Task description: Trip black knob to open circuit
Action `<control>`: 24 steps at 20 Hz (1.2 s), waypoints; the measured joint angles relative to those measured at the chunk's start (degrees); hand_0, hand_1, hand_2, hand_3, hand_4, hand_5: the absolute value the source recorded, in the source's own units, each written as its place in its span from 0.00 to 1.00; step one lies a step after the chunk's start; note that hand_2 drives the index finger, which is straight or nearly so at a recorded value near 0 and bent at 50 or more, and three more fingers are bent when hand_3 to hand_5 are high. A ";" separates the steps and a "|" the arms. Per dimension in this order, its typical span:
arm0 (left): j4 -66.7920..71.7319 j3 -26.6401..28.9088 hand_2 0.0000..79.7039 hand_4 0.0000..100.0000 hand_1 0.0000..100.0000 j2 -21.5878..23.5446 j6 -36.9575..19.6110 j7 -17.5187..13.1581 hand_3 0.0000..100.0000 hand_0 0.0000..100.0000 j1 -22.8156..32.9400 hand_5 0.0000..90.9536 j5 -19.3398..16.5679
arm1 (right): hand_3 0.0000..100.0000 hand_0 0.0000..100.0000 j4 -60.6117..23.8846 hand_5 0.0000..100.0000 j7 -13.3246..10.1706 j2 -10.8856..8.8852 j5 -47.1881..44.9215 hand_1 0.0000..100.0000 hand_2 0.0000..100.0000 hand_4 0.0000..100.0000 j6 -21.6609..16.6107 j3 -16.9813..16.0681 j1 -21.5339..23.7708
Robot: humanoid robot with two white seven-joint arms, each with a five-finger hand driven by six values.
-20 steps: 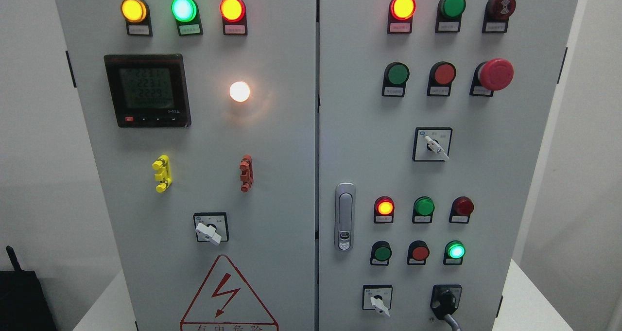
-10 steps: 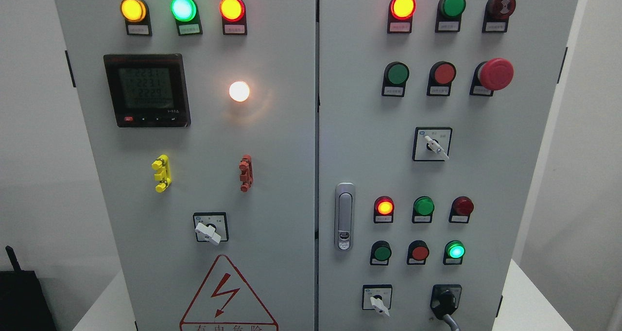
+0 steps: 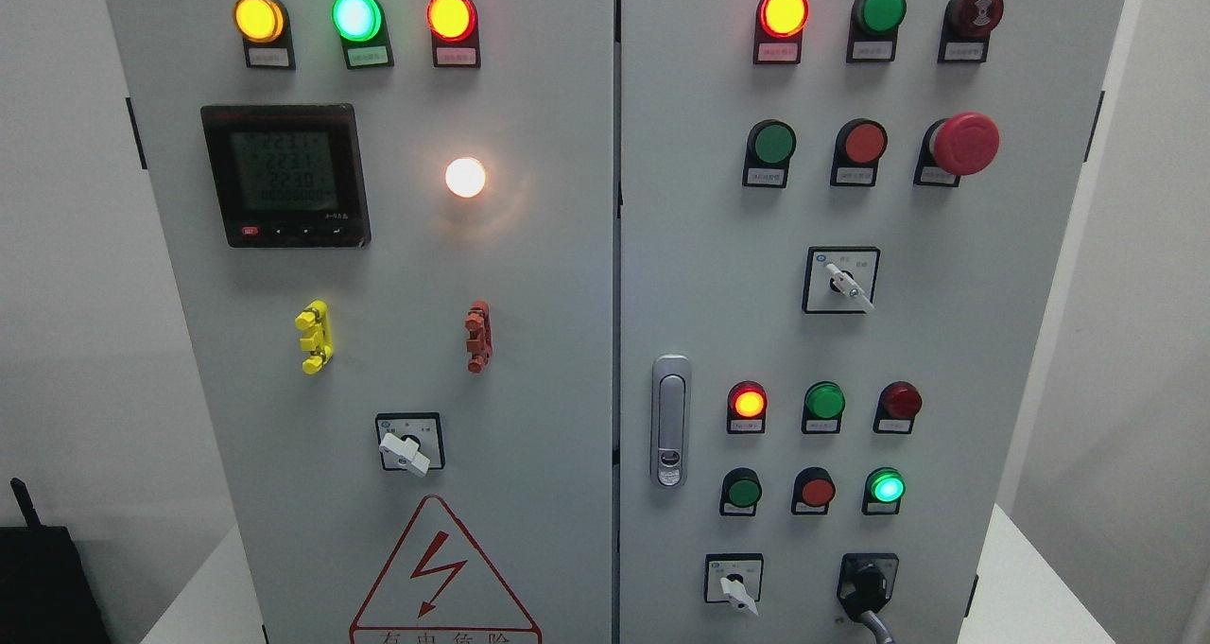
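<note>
Knob (image 3: 866,589) black | lower right panel | handle points down-right

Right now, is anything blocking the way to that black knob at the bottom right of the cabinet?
Nothing visible covers the black knob; its front is bare. A grey cable hangs just below it. Neither robot hand is in view.

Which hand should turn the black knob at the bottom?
Probably the right hand: neither hand is in view, but the black rotary knob sits at the lower right of the grey metal cabinet, on the right arm's side.
</note>
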 measured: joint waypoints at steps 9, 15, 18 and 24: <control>0.00 0.00 0.00 0.00 0.39 0.00 -0.25 0.00 0.00 0.12 0.00 0.00 0.00 | 1.00 0.00 0.00 1.00 0.00 0.00 0.00 0.00 0.00 1.00 -0.01 -0.07 0.00; 0.00 0.00 0.00 0.00 0.39 0.00 -0.27 0.00 0.00 0.12 0.00 0.00 0.00 | 1.00 0.00 0.09 1.00 0.37 0.01 0.00 0.00 0.00 1.00 -0.20 -0.81 0.05; 0.00 0.00 0.00 0.00 0.39 0.00 -0.28 0.00 0.00 0.12 0.00 0.00 0.00 | 1.00 0.00 0.16 1.00 0.41 0.01 -0.03 0.00 0.00 1.00 -0.31 -1.20 0.09; 0.00 0.00 0.00 0.00 0.39 0.00 -0.31 0.00 0.00 0.12 0.00 0.00 0.00 | 1.00 0.00 0.27 1.00 0.44 0.01 -0.07 0.00 0.00 1.00 -0.38 -1.76 0.30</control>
